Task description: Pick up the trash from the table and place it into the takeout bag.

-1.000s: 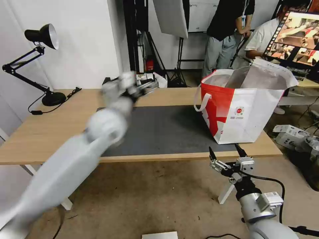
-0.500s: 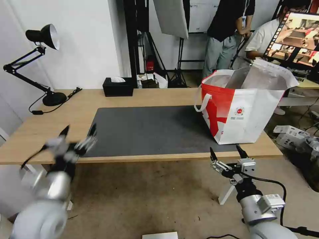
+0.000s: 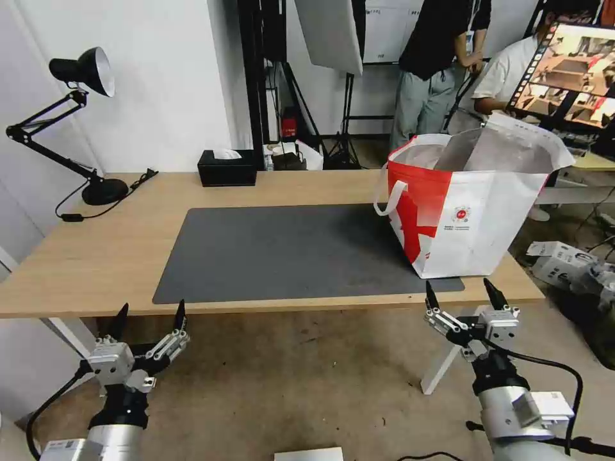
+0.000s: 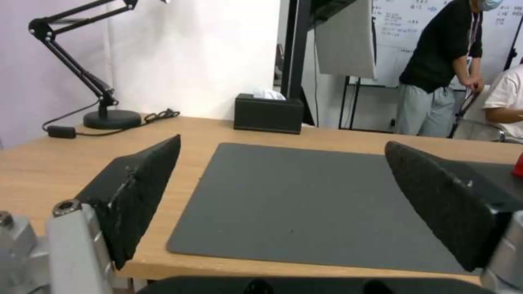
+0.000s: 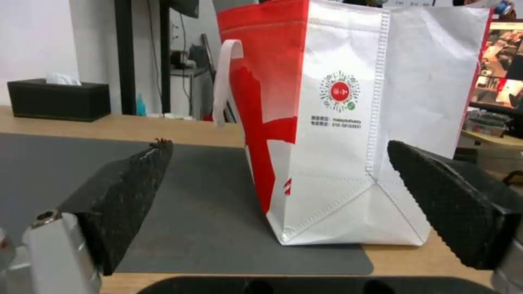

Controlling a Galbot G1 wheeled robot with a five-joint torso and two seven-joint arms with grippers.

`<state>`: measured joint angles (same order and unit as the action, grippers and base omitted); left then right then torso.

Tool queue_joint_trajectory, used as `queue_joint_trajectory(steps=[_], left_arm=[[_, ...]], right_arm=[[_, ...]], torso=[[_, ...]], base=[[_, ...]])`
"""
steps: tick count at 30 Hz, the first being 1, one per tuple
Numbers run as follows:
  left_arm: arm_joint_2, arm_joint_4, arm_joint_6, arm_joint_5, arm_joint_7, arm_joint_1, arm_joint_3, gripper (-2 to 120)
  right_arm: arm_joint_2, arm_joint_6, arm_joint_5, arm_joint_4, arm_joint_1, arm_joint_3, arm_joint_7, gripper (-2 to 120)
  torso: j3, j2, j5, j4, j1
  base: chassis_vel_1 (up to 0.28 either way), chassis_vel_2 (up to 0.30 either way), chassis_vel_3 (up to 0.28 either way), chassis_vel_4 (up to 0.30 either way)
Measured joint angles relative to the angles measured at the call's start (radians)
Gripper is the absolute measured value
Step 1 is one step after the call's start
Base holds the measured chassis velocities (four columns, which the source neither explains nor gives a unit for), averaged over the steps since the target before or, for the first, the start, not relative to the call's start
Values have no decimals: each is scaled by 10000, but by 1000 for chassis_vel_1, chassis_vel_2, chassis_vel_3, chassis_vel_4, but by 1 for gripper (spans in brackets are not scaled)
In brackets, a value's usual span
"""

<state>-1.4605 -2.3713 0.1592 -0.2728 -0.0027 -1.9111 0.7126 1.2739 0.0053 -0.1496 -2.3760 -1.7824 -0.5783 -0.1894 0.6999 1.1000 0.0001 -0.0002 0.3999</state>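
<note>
Light-wood table [image 3: 96, 256], grey mat [image 3: 288, 250], takeout bag [image 3: 474, 205] at right end

- On the white side of the bag [image 5: 349, 122] we see a small round logo [image 5: 339, 91] with a red centre and, beneath it, two short lines of print too fine to read.
- The whiteboard [image 4: 400, 28] behind the counter carries handwriting we cannot make out.

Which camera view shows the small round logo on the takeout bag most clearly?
The right wrist view: the round logo on the takeout bag is close, facing the camera, with print lines below. The head view shows it small. The left wrist view catches just a red sliver of the bag.
</note>
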Motion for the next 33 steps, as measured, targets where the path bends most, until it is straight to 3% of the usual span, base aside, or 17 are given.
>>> queue_joint_trajectory(steps=[33], left_arm=[[62,51,-88,-115,-82,150,-65,100]], right_arm=[[-18,-3,-23,18,11,17,-11,100]], torso=[[1,0,-1,2,0]], base=[[0,0,0,0]])
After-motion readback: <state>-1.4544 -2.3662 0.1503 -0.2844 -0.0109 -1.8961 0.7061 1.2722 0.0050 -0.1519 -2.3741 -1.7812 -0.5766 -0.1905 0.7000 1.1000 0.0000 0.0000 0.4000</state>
